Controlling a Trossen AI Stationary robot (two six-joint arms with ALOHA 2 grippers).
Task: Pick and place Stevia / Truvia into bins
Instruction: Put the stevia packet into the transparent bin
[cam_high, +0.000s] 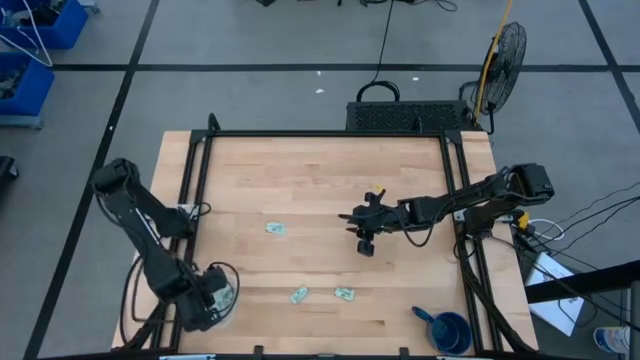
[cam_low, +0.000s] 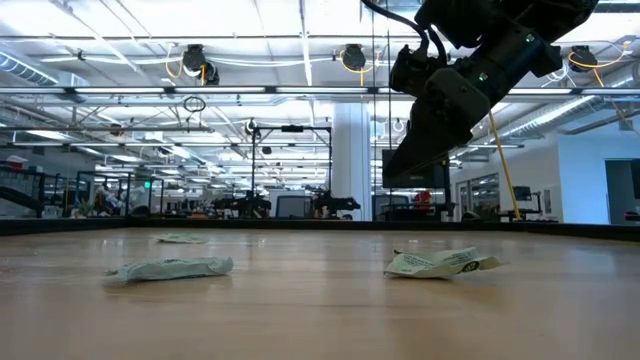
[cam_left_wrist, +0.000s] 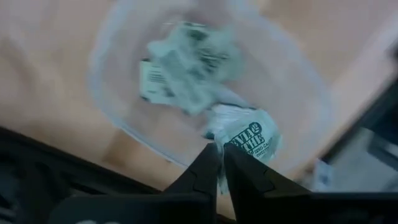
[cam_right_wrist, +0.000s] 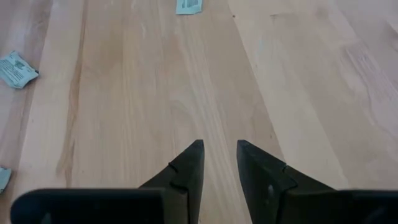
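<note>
My left gripper (cam_left_wrist: 219, 163) hovers at the table's near left corner over the clear plastic tub (cam_left_wrist: 298, 93), shut on one pale green Stevia sachet (cam_left_wrist: 247, 138). A few more sachets (cam_left_wrist: 183, 65) lie inside the tub. In the high view the left gripper (cam_high: 213, 297) covers most of the tub (cam_high: 228, 283). Three loose sachets lie flat on the wood: one (cam_high: 275, 228) mid-table, two (cam_high: 299, 295) (cam_high: 344, 293) nearer the front. My right gripper (cam_high: 363, 243) hangs open above the table's middle (cam_right_wrist: 217, 158), touching nothing. My left gripper pinches the sachet by its near edge (cam_left_wrist: 222, 144) between the two fingertips, coming from above and pointing down into the tub. The rest of the sachet sticks out beyond the tips. Whether it touches the tub floor or hangs clear I cannot tell.
A dark blue cup with a handle (cam_high: 448, 331) stands at the near right corner. A black frame rail (cam_high: 325, 134) borders the table on its far side and at both ends. Bare wood lies under the right gripper (cam_low: 440, 110), which hangs well above the tabletop.
</note>
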